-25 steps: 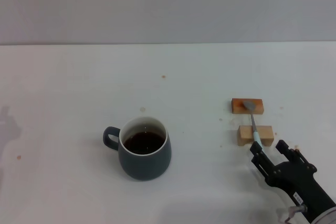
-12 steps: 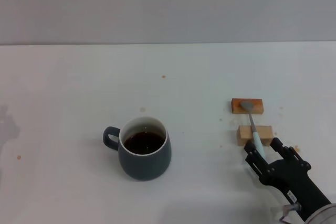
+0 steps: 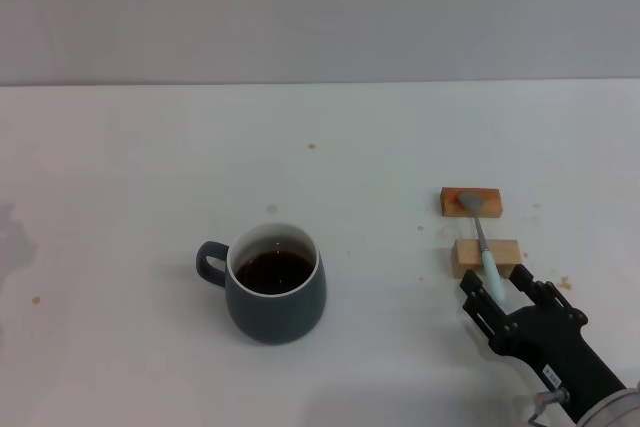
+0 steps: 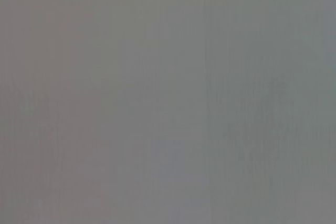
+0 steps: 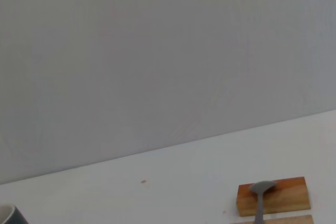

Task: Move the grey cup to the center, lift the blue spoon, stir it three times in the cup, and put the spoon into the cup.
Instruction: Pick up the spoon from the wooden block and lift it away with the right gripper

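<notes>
The right gripper (image 3: 497,296) reaches in from the near right, its wrist and arm trailing back toward the robot's own side, just short of the nearer wooden block (image 3: 486,258). Its two black fingers (image 3: 478,299) stand parted, tips pointing at that block, one to each side of the line running back from it. The left arm is out of view

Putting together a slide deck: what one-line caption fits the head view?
Right gripper open around the blue spoon lying across two wooden blocks; grey cup of dark liquid sits apart.
</notes>
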You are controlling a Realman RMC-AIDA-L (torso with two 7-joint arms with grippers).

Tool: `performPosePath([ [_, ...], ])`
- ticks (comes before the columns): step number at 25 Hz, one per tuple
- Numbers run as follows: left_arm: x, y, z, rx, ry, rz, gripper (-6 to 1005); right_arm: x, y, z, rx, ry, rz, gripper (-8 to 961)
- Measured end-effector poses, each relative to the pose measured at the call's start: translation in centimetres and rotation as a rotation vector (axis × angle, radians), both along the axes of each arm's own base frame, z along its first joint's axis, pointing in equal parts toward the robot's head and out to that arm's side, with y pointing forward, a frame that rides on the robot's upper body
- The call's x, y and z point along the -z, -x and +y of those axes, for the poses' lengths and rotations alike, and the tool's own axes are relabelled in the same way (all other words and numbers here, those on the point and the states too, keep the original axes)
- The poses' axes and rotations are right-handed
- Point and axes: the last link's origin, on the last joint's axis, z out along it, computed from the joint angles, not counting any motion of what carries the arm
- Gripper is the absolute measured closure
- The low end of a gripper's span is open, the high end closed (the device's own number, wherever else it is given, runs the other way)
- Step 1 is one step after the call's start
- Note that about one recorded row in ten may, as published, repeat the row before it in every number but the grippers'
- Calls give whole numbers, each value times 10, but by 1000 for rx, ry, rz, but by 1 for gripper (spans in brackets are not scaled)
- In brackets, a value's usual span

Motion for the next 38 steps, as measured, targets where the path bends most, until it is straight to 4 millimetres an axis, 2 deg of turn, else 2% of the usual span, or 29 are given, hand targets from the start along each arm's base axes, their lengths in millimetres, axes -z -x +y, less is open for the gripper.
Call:
performPosePath([
  [17, -1, 0, 0, 4, -3, 1, 1001, 2, 5, 2, -20, 9, 0, 387],
  [23, -2, 0, 0, 4, -3, 3, 1001, 2, 6, 3, -24, 7, 4, 605],
  [31, -3, 0, 1, 5, -5, 4, 1001, 1, 4, 1, -10, 5, 7, 604],
  [38, -3, -1, 2, 7, -5, 4, 1001, -2, -6, -5, 28, -2, -2, 643],
])
